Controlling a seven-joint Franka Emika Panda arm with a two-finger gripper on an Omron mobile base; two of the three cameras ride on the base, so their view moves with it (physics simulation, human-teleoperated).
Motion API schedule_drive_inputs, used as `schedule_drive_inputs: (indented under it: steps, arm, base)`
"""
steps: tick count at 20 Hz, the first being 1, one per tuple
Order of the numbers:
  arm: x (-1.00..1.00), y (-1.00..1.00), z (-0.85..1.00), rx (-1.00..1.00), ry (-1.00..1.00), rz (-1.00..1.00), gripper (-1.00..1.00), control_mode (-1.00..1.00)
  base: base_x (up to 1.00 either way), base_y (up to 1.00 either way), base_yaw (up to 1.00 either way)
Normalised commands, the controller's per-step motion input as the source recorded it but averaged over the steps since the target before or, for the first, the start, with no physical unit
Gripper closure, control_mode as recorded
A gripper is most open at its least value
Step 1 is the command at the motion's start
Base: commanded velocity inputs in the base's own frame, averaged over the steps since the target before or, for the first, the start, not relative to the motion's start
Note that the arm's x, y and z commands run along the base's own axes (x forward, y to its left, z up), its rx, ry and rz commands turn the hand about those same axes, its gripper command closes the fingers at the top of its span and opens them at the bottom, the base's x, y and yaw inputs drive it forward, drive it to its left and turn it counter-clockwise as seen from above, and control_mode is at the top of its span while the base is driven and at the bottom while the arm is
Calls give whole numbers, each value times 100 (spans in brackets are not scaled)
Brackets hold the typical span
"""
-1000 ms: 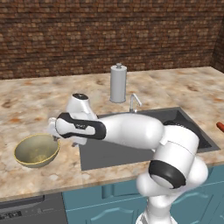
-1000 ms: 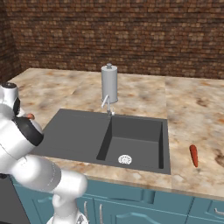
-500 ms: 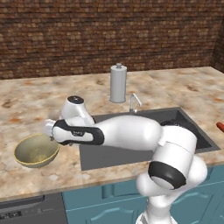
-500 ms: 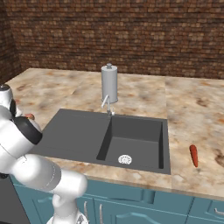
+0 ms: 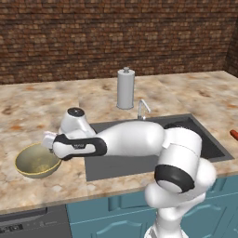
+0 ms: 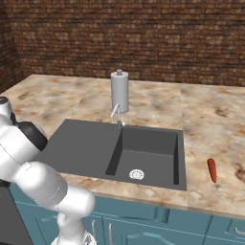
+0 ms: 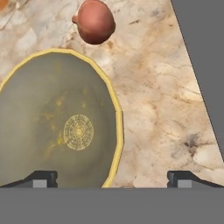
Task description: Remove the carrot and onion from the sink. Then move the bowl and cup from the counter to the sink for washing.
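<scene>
The wide olive-yellow bowl (image 7: 61, 127) sits on the marbled beige counter (image 7: 153, 113), left of the empty dark grey sink (image 6: 143, 153). The reddish-brown onion (image 7: 94, 21) and orange carrot (image 6: 212, 170) lie outside. The gripper (image 7: 111, 178) hangs spread over the bowl's rim, unlifted.

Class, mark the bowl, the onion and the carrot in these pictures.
bowl (image 7: 65, 127): hand view, on its speckled inside.
onion (image 7: 94, 22): hand view, middle of the reddish-brown ball.
carrot (image 6: 212, 170): right base view, middle of the orange-red stick.
</scene>
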Motion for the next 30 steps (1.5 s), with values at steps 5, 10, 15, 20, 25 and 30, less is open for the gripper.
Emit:
schedule_drive_inputs:
  steps: [5, 10, 15, 20, 25, 30]
  arm:
    - [8, 9, -18, 0, 0, 0, -100, -100]
    - [0, 4, -13, 0, 0, -1, -100, -100]
    - [0, 7, -12, 0, 0, -2, -100, -100]
    - [0, 10, -14, 0, 0, -4, -100, -100]
    - [2, 4, -13, 0, 2, -1, -100, -100]
    - [6, 7, -13, 0, 7, -1, -100, -100]
  base:
    - [0, 0, 0]
    - [0, 0, 0]
    - [0, 0, 0]
    - [0, 0, 0]
    - [0, 0, 0]
    - [0, 0, 0]
